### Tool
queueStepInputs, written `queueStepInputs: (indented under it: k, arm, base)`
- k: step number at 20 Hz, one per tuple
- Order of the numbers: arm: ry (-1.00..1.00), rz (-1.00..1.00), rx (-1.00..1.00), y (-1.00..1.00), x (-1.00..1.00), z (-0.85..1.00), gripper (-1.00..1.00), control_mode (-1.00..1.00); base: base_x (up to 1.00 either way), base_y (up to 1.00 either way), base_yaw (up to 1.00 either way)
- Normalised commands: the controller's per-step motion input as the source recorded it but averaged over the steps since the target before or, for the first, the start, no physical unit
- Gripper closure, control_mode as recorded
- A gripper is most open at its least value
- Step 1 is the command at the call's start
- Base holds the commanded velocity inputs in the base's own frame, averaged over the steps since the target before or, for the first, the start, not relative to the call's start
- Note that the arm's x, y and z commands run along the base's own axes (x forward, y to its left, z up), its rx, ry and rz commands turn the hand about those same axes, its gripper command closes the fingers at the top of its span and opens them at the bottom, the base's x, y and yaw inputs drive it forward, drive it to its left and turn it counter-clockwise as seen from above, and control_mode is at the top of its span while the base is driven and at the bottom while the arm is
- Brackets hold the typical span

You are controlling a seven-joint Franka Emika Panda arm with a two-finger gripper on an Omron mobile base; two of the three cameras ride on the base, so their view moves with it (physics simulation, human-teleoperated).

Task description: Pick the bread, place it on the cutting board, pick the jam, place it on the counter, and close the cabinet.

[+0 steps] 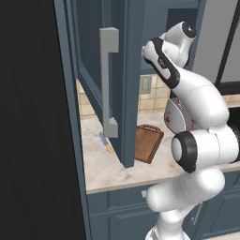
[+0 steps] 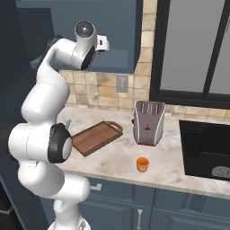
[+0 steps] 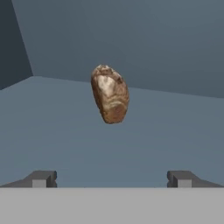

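The bread (image 3: pixel 110 94) is a small oval lump with a brown crust and paler, cream patches on its upper face. It lies on the blue-grey floor inside the cabinet (image 1: pixel 123 89), near the back wall, ahead of the gripper (image 3: pixel 111 178). The two dark fingers (image 3: pixel 42 178) stand wide apart and hold nothing; the bread is well clear of them. The cabinet door is open, its long grey bar handle (image 1: pixel 108 79) turned toward the left base camera. On the worktop (image 2: pixel 117 159) the dark-brown cutting board (image 2: pixel 96 136) lies bare beside the toaster (image 2: pixel 148 122). A short orange cup stands near the front edge of the worktop, probably upright.
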Motion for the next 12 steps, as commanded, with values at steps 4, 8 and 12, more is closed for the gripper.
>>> queueStepInputs:
  k: [4, 8, 12]
  arm:
    - [0.0, 0.0, 0.0, 0.02, 0.2, 0.0, -1.0, -1.0]
    - [0.0, 0.0, 0.0, 0.02, 0.18, 0.0, -1.0, -1.0]
    - [0.0, 0.0, 0.0, 0.08, 0.14, 0.0, -1.0, -1.0]
  base:
    - [0.0, 0.0, 0.0]
    - [0.0, 0.0, 0.0]
    - [0.0, 0.0, 0.0]
